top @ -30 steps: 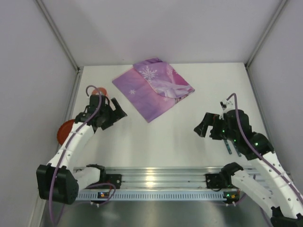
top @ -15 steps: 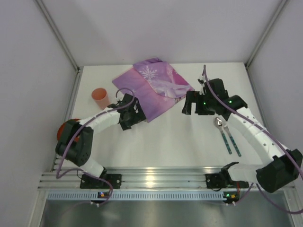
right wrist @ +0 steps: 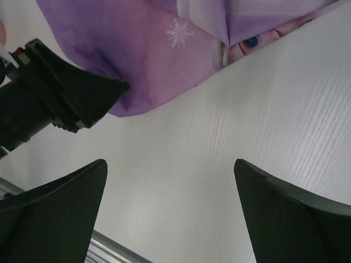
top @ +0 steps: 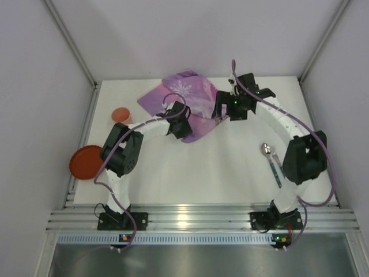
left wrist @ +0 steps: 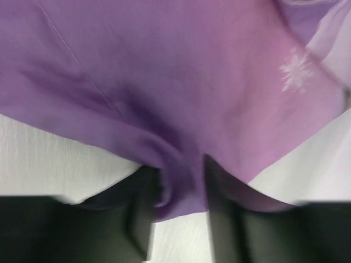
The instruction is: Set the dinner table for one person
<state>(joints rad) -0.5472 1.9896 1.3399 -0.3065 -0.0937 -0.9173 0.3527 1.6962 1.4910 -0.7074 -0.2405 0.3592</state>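
The purple snowflake placemat (top: 190, 95) lies partly folded at the back of the white dinner table (top: 202, 167). My left gripper (top: 183, 128) is at the mat's near corner. In the left wrist view its fingers (left wrist: 143, 213) stand part-closed, with a bunched fold of the placemat (left wrist: 175, 82) pinched between them and my left gripper (left wrist: 178, 192) low on the table. My right gripper (top: 222, 112) hovers open beside the mat's right edge. In the right wrist view my right gripper (right wrist: 170, 186) holds nothing, over bare table (right wrist: 219, 137), with the placemat (right wrist: 153, 49) ahead.
An orange cup (top: 121, 114) stands at the back left. A red plate (top: 85, 163) lies at the left edge. A spoon (top: 266, 149) and a fork (top: 275, 154) lie on the right by my right arm's elbow. Walls enclose three sides.
Both arms reached from the near side of the table out to the placemat. The left jaws went from wide open to narrowed on the mat's corner. The right jaws stayed wide.
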